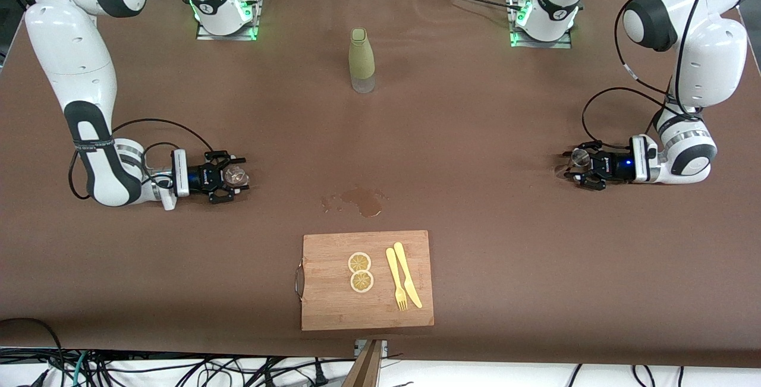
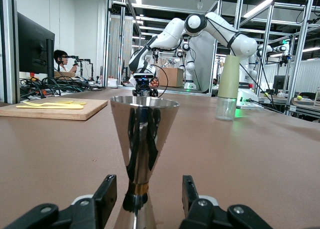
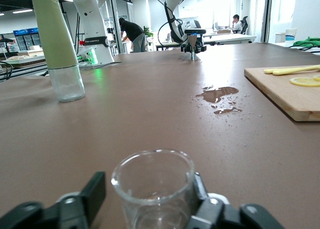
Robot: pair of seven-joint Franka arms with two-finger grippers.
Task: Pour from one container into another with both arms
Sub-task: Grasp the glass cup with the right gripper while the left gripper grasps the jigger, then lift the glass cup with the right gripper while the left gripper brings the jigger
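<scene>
Left pincer (image 1: 575, 168) sits low on the desk (image 1: 475, 137), fingers apart around a shiny metal cup (image 2: 142, 139), not squeezing it. Right pincer (image 1: 233, 178) has its fingers open around a small glass (image 3: 152, 186). Both seem ready to grab and lift for pouring. A wet spill (image 1: 359, 201) lies at twelve o'clock from the cutting board (image 1: 333, 298). Whether either cup holds liquid is hard to see.

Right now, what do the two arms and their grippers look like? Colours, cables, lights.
Both arms are glossy white with dark grey joint bands. The left arm and right arm each trail loose black cables. The left gripper and right gripper are black. Both bases glow green.
</scene>
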